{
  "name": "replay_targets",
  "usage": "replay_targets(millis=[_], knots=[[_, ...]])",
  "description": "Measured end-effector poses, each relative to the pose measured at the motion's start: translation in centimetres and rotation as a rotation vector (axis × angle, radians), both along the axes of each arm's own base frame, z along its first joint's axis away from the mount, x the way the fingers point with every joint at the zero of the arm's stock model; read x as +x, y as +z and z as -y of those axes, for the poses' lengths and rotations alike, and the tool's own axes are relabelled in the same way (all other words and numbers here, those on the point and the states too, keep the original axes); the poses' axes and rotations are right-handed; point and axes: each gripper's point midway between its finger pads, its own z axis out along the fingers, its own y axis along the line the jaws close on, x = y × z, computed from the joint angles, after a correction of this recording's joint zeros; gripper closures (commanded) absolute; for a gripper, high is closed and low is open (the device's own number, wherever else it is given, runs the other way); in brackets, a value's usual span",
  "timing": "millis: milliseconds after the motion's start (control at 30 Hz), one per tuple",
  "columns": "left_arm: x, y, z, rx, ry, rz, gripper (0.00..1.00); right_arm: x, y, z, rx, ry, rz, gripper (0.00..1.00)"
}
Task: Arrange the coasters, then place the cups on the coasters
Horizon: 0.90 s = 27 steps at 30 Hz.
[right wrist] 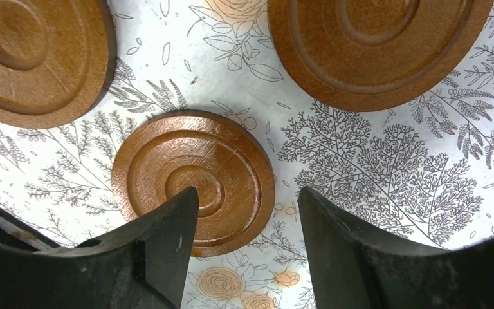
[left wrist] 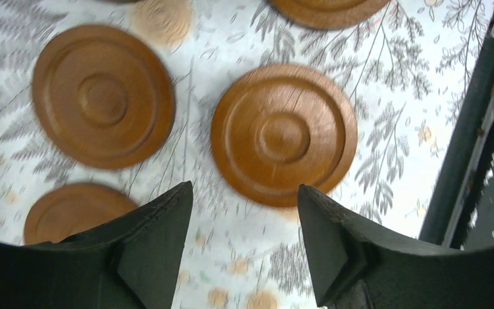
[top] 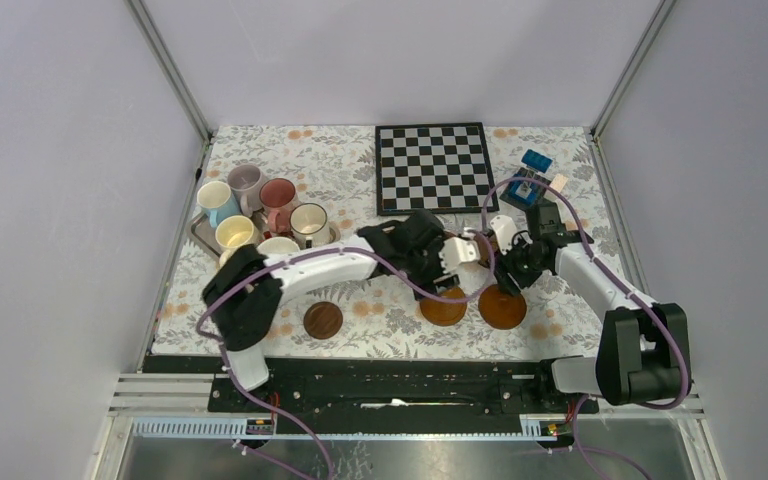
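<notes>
Crowding the middle of the desk, the two arms stand at the coaster-arranging step; no cup rests on a coaster yet. The left pincer is released, its jaws apart over bare cloth with nothing between them, and a light-brown coaster lies flat just beyond its tips. The right pincer is likewise released and grasps nothing; a second coaster lies flat on the desk beneath it, partly hidden by one finger. The dark coaster sits alone, well apart to the left, and the cups stand bunched on the grey tray at the far left. The main hazard, as judged here, is the closeness of the two wrists: either arm swinging across could strike the other or snag a purple cable. A low finger could also drag a coaster out of line. Coasters left just beside one another, as the front pair appear from above, would probably leave too little room for handled cups, so that one cup knocks its neighbour.
</notes>
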Motion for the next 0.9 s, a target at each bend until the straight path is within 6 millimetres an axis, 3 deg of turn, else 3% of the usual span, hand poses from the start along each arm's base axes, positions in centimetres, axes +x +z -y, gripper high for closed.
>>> replay_targets(millis=[67, 233, 333, 467, 567, 700, 900], knots=[[0.2, 1.5, -1.7, -0.018, 0.021, -0.001, 0.31, -0.1, 0.4, -0.1, 0.006, 0.001, 0.004, 0.33], [1.7, 3.3, -9.3, -0.007, 0.132, 0.003, 0.26, -1.3, 1.3, -0.2, 0.021, 0.002, -0.007, 0.30], [1.7, 2.4, -15.0, 0.048, 0.205, -0.009, 0.25, -1.9, 2.2, -0.7, 0.050, -0.005, -0.011, 0.24], [0.0, -0.2, -21.7, 0.159, 0.249, -0.063, 0.26, -1.9, 3.4, -1.8, 0.117, -0.019, -0.023, 0.17], [-0.9, -1.6, -25.1, 0.223, 0.260, -0.090, 0.27, -1.5, 4.3, -2.8, 0.172, -0.031, -0.028, 0.10], [-1.5, -2.7, -27.3, 0.265, 0.235, -0.075, 0.27, -1.1, 5.2, -3.8, 0.234, -0.048, -0.031, 0.05], [-2.3, -4.1, -28.1, 0.299, 0.177, -0.071, 0.36, -0.7, 6.7, -5.1, 0.313, -0.065, -0.032, 0.04]])
